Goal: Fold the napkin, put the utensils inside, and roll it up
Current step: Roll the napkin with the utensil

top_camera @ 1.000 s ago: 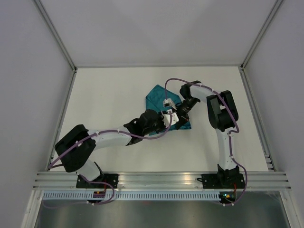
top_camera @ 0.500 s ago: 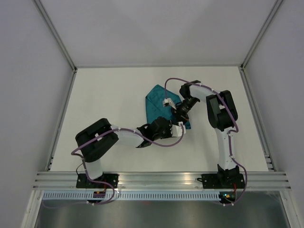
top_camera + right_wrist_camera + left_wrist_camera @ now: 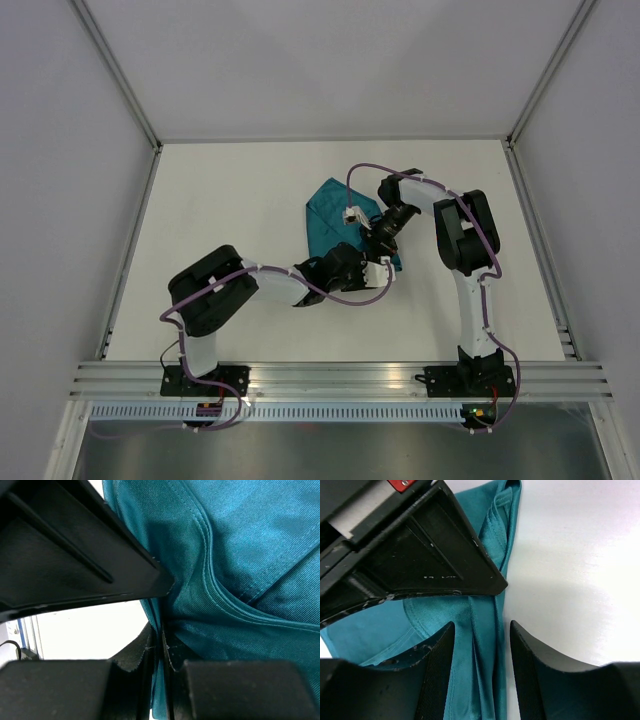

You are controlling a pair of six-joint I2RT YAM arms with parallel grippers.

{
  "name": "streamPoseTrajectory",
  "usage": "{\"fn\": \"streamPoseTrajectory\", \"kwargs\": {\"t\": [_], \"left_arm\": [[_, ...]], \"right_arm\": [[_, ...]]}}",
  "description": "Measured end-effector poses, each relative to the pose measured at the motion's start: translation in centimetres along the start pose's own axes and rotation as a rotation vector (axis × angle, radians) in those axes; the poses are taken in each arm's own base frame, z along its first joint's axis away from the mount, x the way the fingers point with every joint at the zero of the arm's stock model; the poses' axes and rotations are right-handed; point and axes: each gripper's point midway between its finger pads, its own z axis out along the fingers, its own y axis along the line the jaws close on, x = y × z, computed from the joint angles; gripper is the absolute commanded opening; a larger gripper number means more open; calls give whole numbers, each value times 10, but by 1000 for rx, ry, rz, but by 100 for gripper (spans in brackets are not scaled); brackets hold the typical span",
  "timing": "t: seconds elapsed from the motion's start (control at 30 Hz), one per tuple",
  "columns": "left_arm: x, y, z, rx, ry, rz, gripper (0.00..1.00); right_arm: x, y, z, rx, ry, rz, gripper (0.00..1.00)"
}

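Top view: the napkin [image 3: 328,212] lies bunched on the white table [image 3: 220,190], a little right of centre. Its widest part sits toward the upper left of the heap, and a narrow tail runs to the lower right. Both grippers meet at that tail. The right gripper [image 3: 380,240] reaches in from the upper right, low over the cloth. The left gripper [image 3: 378,262] reaches in from the lower left, just beside it.

Left wrist view: the left gripper [image 3: 481,626] has its jaws apart, a medium gap. A folded, hemmed strip of napkin [image 3: 482,680] runs up the frame between them. Bare table shows between the strip and the right-hand jaw, and we see no pinch here. The right gripper [image 3: 490,580] fills the upper left as a black wedge, over the cloth and very close to the left jaws.

Right wrist view: the right gripper [image 3: 160,652] has its jaws nearly closed, with a thin fold of napkin [image 3: 250,545] clamped in the slit between them at bottom centre. The cloth fans out creased to the upper right, and a stitched hem curves across it. The black wedge of the left gripper [image 3: 150,580] crowds the upper left.
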Motion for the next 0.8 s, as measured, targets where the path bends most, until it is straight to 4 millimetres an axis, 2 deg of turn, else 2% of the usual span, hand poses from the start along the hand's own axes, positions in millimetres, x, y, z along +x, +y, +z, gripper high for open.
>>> {"fn": "streamPoseTrajectory", "kwargs": {"t": [0.4, 0.6, 0.63, 0.8], "left_arm": [[9, 13, 10, 45, 18, -36, 53], [9, 10, 15, 102, 34, -44, 40], [8, 9, 16, 111, 34, -46, 33], [6, 4, 21, 161, 42, -58, 16]], "right_arm": [[-1, -1, 0, -4, 1, 5, 16], [-2, -3, -2, 0, 4, 3, 16], [-2, -3, -2, 0, 5, 3, 16], [-1, -5, -3, 0, 4, 9, 18]]}}
